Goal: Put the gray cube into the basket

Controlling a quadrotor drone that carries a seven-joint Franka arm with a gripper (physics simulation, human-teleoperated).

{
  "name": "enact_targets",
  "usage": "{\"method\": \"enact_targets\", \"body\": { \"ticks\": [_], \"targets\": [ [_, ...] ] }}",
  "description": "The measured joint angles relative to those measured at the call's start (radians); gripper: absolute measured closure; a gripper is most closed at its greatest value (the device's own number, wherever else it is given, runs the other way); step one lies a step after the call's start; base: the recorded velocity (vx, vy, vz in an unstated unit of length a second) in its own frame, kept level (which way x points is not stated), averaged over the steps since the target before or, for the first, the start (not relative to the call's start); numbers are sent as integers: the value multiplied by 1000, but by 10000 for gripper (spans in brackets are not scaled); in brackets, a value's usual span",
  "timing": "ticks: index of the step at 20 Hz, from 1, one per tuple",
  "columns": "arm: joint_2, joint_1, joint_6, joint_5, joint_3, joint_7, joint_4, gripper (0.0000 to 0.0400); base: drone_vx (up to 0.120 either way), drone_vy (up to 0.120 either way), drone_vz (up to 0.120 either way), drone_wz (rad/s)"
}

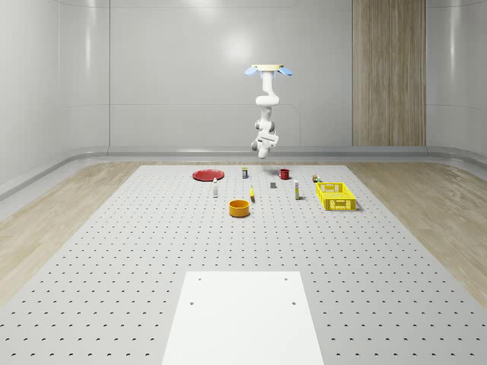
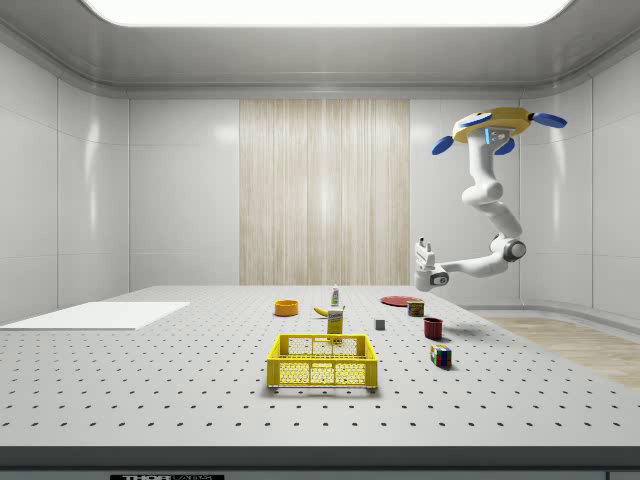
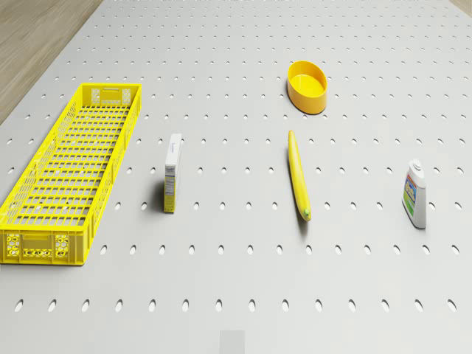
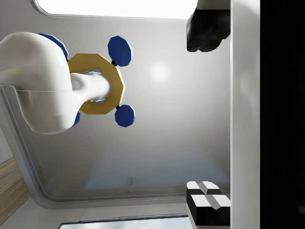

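Yellow basket [image 2: 322,362] & orange bowl [image 1: 240,207] hold nothing; drone [image 2: 490,130] hovers, gripper [image 2: 424,249] spread, unladen.

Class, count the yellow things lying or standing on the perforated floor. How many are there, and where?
3: the basket at the whole-scene view's right, the bowl nearest the camera, and the banana between the bowl and the small box. Small items farther back could hide more.

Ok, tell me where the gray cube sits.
Whole-scene view: the gray cube rests on the table, between the red mug and the banana.
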Motion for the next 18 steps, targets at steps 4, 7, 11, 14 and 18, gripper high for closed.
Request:
{"method": "enact_targets", "body": {
  "ticks": [4, 7, 11, 14, 18],
  "targets": [
    [-15, -51, 11, -223, 154, 34, -61, 0, 120, 0, -90, 0],
    [-40, -113, 24, -482, 323, 84, -170, 0, 120, 0, -107, 0],
    [-94, -244, 28, -925, 578, 210, -414, 0, 120, 0, -120, 0],
    [-137, -388, -10, -1244, 739, 341, -595, 0, 120, 0, -120, 0],
    [-190, -602, -102, -1533, 889, 506, -735, 0, 120, 0, -120, 0]
  ]
}}
